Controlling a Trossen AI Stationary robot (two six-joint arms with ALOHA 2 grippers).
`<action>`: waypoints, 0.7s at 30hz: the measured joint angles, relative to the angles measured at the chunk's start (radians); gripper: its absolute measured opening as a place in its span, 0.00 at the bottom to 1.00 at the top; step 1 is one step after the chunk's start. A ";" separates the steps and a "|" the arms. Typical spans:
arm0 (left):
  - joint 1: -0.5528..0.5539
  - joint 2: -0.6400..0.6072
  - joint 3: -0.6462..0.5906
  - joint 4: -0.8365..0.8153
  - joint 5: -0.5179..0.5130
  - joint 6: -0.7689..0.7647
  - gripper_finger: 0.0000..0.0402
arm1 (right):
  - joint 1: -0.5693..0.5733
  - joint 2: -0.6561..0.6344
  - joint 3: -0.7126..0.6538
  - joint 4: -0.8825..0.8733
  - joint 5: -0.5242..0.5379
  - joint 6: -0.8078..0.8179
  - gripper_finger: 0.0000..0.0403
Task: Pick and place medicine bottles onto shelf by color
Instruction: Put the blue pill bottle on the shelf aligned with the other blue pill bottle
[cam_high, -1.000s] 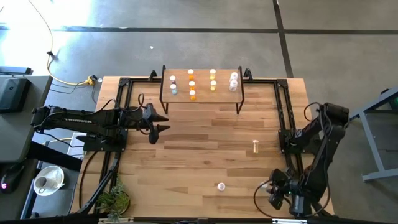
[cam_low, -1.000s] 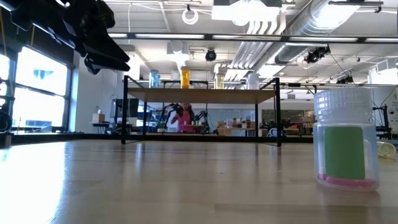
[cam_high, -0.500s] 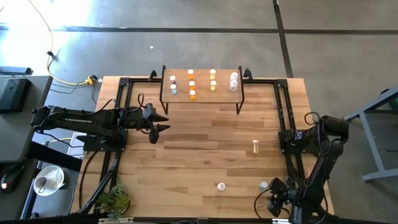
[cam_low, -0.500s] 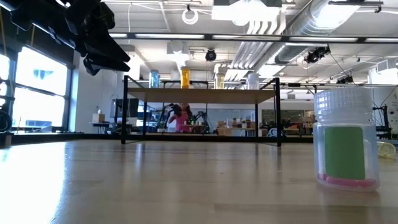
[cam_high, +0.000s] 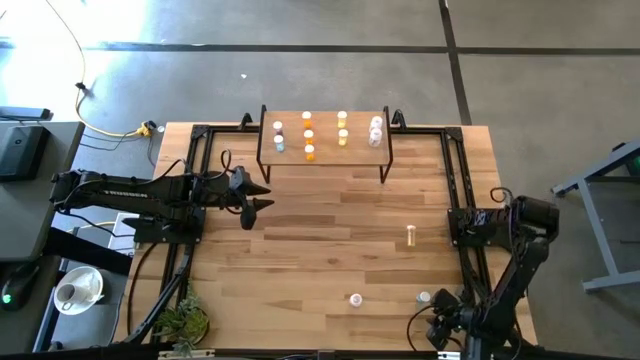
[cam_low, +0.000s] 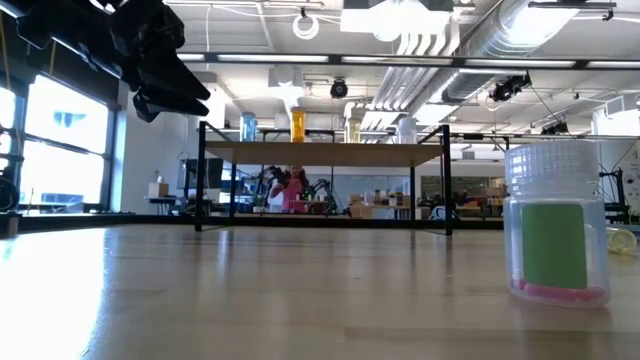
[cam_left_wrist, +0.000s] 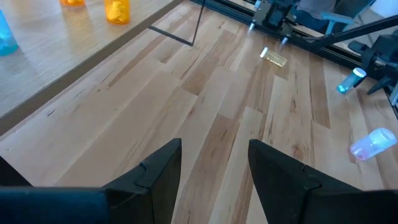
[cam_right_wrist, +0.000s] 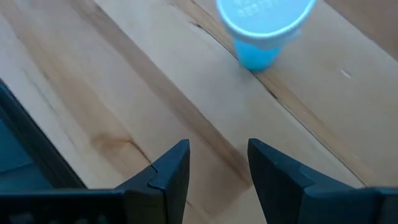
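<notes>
Parked low over the table's near right corner: right gripper (cam_right_wrist: 214, 171), fingers parted and empty, blue bottle (cam_right_wrist: 264, 28) upright just ahead of the tips – apart, not between them. Probably lined up for the next grab (only a guess). Pink bottle (cam_high: 355, 299) standing nearby, yellow bottle (cam_high: 410, 235) lying farther in. Farther off, over the left side: left gripper (cam_left_wrist: 214, 171), likewise spread and empty, waiting. At the far edge – shelf (cam_high: 360, 143), bottles already ranked there by color.

I can read nothing, embossed lettering on blue bottle's cap (cam_right_wrist: 264, 14) too blurred, white marking on left arm (cam_high: 118, 183) illegible
</notes>
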 joint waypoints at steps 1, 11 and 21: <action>0.000 0.000 0.000 0.000 0.000 0.001 0.43 | 0.000 0.005 0.000 0.000 0.000 0.008 0.38; 0.000 0.000 0.000 0.000 -0.001 0.004 0.43 | 0.000 0.020 0.002 -0.004 0.021 0.011 0.38; 0.000 0.000 0.000 0.000 -0.004 0.004 0.43 | 0.000 0.020 0.002 -0.016 0.011 0.027 0.38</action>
